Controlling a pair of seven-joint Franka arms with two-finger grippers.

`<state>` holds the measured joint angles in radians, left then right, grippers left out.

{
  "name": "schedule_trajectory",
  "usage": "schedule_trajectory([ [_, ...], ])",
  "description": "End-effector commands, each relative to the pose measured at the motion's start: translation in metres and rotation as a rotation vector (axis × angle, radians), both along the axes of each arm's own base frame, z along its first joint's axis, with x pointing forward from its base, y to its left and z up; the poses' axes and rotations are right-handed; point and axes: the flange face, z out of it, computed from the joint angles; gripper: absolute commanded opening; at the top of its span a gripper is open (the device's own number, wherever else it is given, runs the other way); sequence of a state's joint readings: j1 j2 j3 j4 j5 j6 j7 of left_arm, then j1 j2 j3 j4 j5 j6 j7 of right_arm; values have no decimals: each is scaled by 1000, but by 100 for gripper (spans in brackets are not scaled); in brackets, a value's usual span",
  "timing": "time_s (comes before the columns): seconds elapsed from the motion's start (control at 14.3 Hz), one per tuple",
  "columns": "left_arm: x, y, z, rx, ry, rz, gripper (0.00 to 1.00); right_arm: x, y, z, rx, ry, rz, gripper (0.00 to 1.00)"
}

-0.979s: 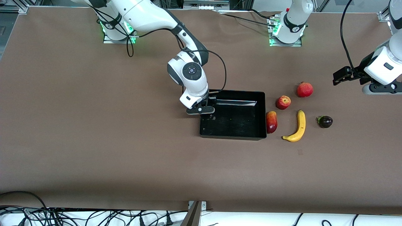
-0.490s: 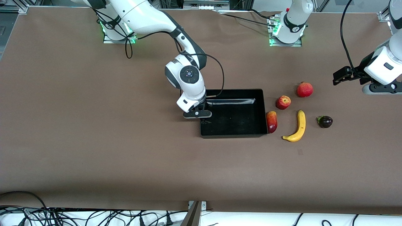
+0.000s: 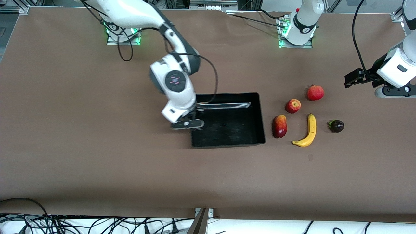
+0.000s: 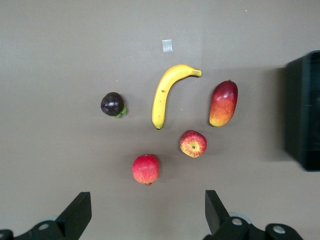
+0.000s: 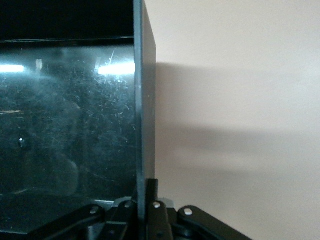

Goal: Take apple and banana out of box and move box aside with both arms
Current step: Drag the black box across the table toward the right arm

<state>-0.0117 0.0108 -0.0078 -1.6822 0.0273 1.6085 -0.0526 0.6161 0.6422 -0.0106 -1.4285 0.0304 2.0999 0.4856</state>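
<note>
The black box (image 3: 260, 117) is held up over mid-table, and my right gripper (image 3: 191, 125) is shut on its wall at the end toward the right arm. In the right wrist view the thin wall (image 5: 144, 100) stands pinched between the right gripper's (image 5: 147, 200) fingers. The yellow banana (image 3: 308, 131) and the small red apple (image 3: 293, 106) lie on the table toward the left arm's end, apart from the box. My left gripper (image 3: 352, 79) hovers open and holds nothing. The left wrist view shows the banana (image 4: 165, 92), the apple (image 4: 193, 143), one end of the box (image 4: 302, 110) and the open left gripper (image 4: 148, 217).
A red-yellow mango (image 3: 279, 126) lies between the box and the banana. A red pomegranate (image 3: 315, 93) sits farther from the front camera than the apple. A dark purple fruit (image 3: 336, 126) lies beside the banana toward the left arm's end. Brown tabletop surrounds everything.
My right gripper shut on the box wall and lifted the box and is carrying it toward the right arm's end, opening a gap to the mango. The left arm has not moved.
</note>
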Motion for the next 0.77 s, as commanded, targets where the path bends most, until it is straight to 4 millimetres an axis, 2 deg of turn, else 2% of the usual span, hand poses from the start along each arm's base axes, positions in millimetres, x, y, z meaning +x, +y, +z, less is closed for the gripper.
schedule_trajectory([
  [0.0, -5, -1, 8, -25, -1, -7, 100, 23, -72, 34, -4, 25, 66, 0],
  [0.14, -5, -1, 8, -25, -1, -7, 100, 37, -140, 37, -12, 47, 97, 0],
  [0.35, -5, -1, 8, -25, -1, -7, 100, 48, -267, 26, 17, 78, 125, 0],
  [0.56, -5, -1, 8, -25, -1, -7, 100, 31, -382, 8, 42, 82, 105, 0],
  [0.7, -5, -1, 8, -25, -1, -7, 100, 5, -441, -7, 39, 72, 47, 0],
])
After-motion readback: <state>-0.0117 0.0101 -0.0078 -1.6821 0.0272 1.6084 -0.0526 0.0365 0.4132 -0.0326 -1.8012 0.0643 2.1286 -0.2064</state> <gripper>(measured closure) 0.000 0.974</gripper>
